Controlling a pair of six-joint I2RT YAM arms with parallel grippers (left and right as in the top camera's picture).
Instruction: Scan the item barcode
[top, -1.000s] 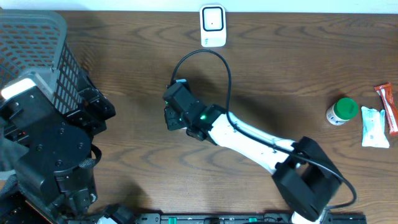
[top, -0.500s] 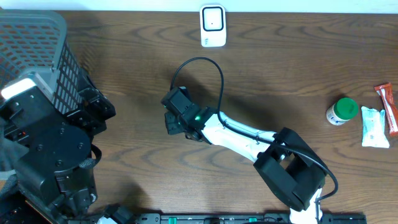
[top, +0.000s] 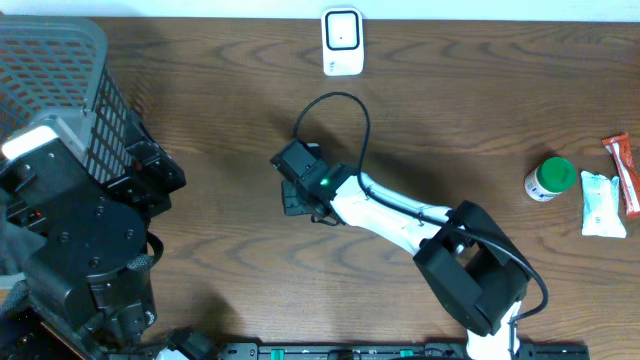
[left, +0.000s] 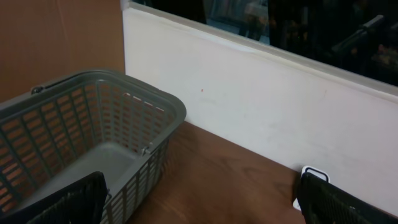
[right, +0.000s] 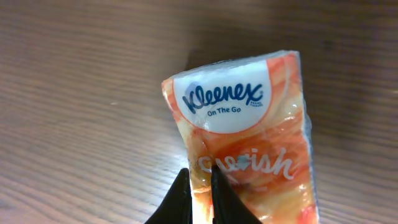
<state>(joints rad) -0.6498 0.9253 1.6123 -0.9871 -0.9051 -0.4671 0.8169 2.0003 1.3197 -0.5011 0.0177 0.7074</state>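
An orange and white Kleenex tissue pack (right: 249, 137) lies on the wooden table, filling the middle of the right wrist view. My right gripper (right: 200, 186) is shut on the pack's left edge, with the wrapper pinched between the two black fingertips. From overhead the right gripper (top: 297, 188) sits mid-table and hides the pack beneath it. The white barcode scanner (top: 342, 40) stands at the table's far edge. My left gripper (left: 205, 208) is open and holds nothing, raised near the basket, and the scanner (left: 309, 177) peeks out by its right finger.
A grey plastic basket (top: 60, 60) occupies the far left corner, seen close in the left wrist view (left: 149, 106). At the right edge stand a green-lidded bottle (top: 550, 178), a white packet (top: 602, 203) and a red bar (top: 625, 170). A white wall borders the back.
The right gripper has shifted a little to the right and turned, and its cable loop moved with it. The left arm has stayed still.
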